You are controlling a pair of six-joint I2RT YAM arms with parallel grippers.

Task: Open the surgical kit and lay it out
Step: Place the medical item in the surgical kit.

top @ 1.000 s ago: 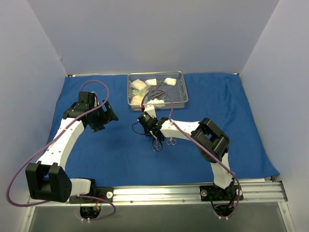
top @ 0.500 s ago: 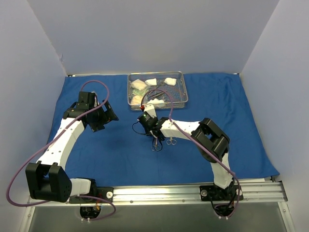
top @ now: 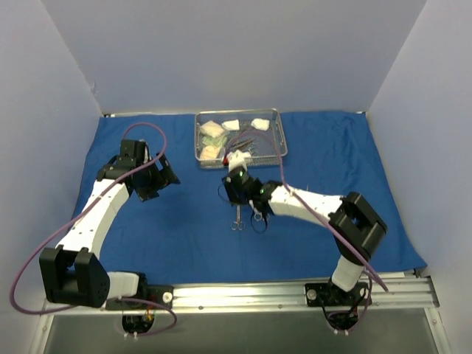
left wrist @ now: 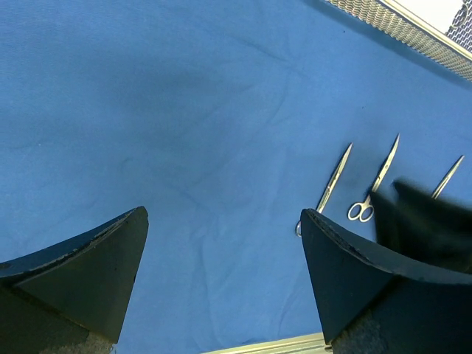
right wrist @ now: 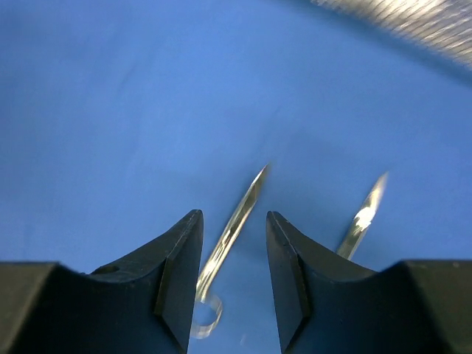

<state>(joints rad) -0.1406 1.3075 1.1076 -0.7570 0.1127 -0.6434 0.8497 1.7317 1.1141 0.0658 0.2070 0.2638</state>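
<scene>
Three steel instruments (left wrist: 333, 179) lie side by side on the blue cloth (top: 184, 236), on the near side of the wire-mesh tray (top: 282, 140). Their tips point toward the tray and their finger rings toward the arms' bases. The middle one reads as small scissors (left wrist: 375, 184). The parallel spacing suggests they were set down on purpose, so that each can be seen and picked up alone. Just above them, between the row and the tray, hangs the right gripper (right wrist: 232, 214). Its jaws are parted only a little, and one slim instrument lies in line with the gap. The fingers do not appear to touch it, so I judge it laid down rather than gripped, though that view is blurred. Level with the tray's near rim but well off to its left, the left gripper (left wrist: 223, 214) hovers over bare cloth. Its jaws are spread wide and hold nothing, probably parked there to keep clear of the working arm. Farthest back, the tray sits at the cloth's far edge with white gauze pads (top: 259, 124) and a few thin items inside. The layout looks only partly done.
</scene>
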